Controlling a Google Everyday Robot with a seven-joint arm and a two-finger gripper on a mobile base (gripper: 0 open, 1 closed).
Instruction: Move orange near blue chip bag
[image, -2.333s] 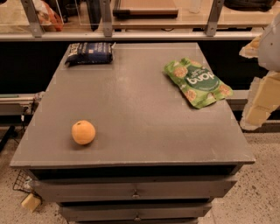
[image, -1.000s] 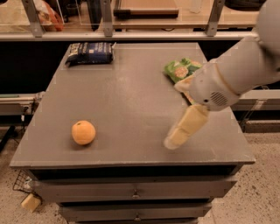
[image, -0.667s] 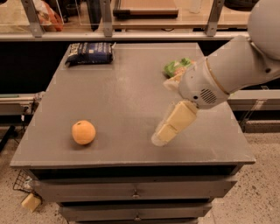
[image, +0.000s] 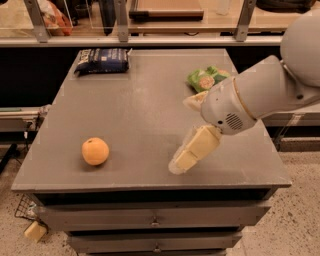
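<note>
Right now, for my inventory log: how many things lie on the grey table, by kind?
Fruit: 1, the small round orange.
Snack bags: 2, the dark navy-blue crinkly chip bag and the bright green crinkly bag.
Total: 3.
The claw hangs over the front right of the grey table, apart from the orange.

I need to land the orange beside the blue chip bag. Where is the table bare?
Bare tabletop runs from the blue chip bag down to the orange and across to the green bag. Crowded: the front corner near the green bag, where the gripper hangs.
</note>
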